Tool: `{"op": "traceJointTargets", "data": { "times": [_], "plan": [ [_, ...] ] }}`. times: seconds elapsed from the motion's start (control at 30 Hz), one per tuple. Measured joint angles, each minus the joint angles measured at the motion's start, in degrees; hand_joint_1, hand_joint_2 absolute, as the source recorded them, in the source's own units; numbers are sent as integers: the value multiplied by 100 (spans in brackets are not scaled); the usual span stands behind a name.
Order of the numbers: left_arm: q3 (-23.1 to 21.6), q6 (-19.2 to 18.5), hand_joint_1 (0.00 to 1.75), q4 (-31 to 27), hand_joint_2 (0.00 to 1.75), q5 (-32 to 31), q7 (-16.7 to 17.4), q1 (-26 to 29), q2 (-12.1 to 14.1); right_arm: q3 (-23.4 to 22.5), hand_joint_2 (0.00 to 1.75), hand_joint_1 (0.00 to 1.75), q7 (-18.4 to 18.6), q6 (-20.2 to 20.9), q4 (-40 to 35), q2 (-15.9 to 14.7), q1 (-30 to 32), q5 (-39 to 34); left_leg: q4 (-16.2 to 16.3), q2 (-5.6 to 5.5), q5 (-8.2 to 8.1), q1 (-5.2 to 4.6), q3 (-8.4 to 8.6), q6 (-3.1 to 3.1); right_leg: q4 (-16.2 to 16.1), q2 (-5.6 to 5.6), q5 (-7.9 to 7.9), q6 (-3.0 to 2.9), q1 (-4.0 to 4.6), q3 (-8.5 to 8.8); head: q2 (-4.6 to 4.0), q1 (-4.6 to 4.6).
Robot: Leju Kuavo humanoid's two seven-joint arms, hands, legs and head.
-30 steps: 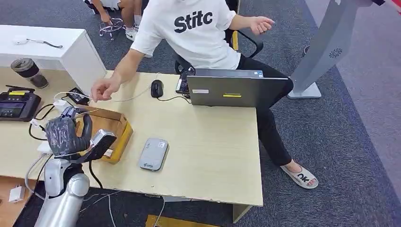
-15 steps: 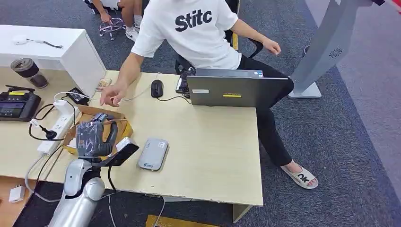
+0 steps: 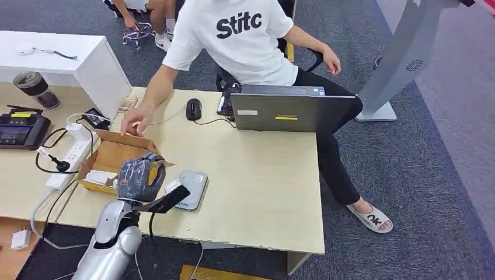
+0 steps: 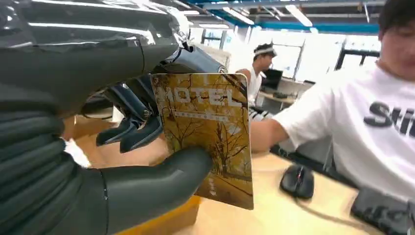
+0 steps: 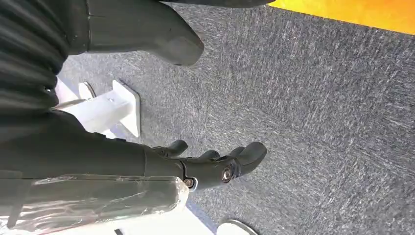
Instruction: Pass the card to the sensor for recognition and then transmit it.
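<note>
Card: a yellow "HOTEL" card [image 4: 208,137] with a tree print, pinched between the thumb and fingers of the left hand [image 3: 139,175], held upright above the table [image 3: 262,175].
Sensor: a grey flat reader [image 3: 191,188] lying on the table, just beside the left hand, next to the open cardboard box [image 3: 111,156].
Left hand: grips the card, raised over the table's near edge.
Right hand: the right hand [image 5: 215,164] hangs over grey carpet [image 5: 318,107], holding nothing, fingers loosely bent and apart.
Person: a person [image 3: 245,41] in a white shirt sits behind the laptop [image 3: 286,111], one hand [image 3: 131,121] touching the box's far rim.
Mouse: a black mouse [image 3: 194,108] beside the laptop.
</note>
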Motion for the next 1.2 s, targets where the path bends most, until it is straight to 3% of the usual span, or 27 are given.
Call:
{"op": "traceJointTargets", "data": {
  "times": [0.1,0.33,1.2],
  "plan": [
    [-101,-225,175,418,175,-234,212,2,0,0,175,0,-26,79,0,0,0,24,0,0,0,0,0,0,0,1,0,0,0,-1,0,0],
    [-155,-271,175,910,175,-416,392,-8,0,-2,175,0,-31,103,0,0,1,85,0,1,0,0,0,0,0,2,0,0,0,-2,0,-2],
    [-158,-219,175,1358,175,-499,424,-69,15,-17,175,0,0,179,0,-2,0,96,0,0,0,0,2,0,0,-1,1,0,0,4,0,0]
  ]
}}
